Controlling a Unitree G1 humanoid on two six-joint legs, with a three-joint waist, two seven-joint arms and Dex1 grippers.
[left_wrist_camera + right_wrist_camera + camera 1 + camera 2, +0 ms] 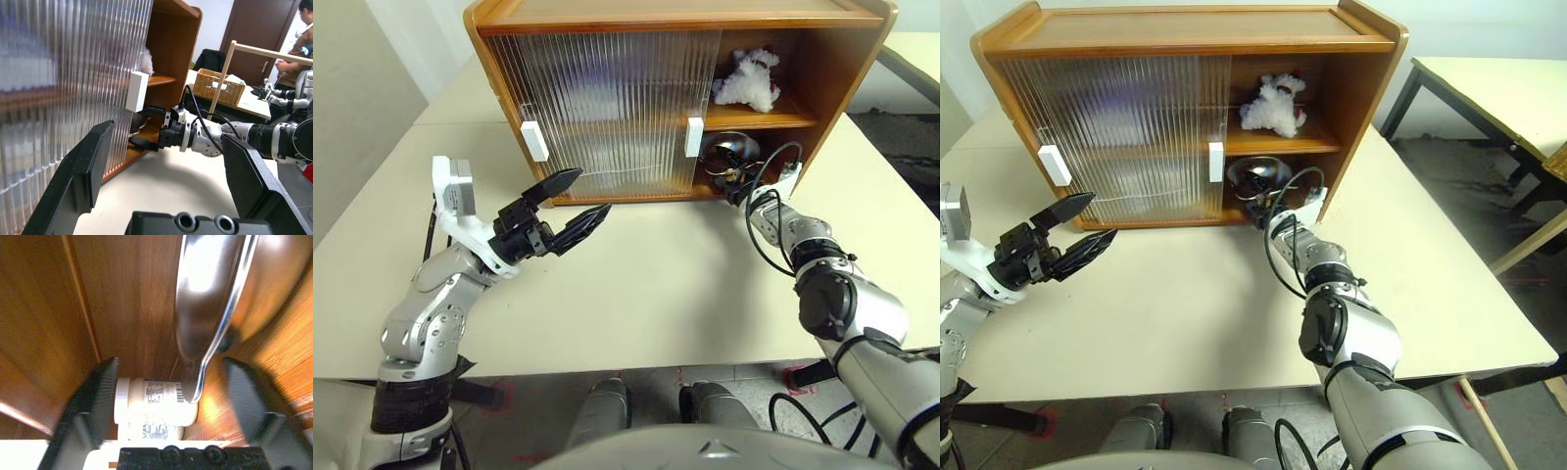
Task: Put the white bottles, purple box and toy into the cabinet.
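With the right end effector [166,401] spread open around a white bottle [156,409] low in the frame on the cabinet [822,69] bottom shelf, it should back straight out, clear of the steel bowl [220,293] above.

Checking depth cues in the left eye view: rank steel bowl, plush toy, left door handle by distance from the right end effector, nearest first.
1. Steel bowl: lower shelf, right at the right end effector.
2. Plush toy: upper shelf, above it.
3. Left door handle: far across the cabinet front, toward the robot's left.
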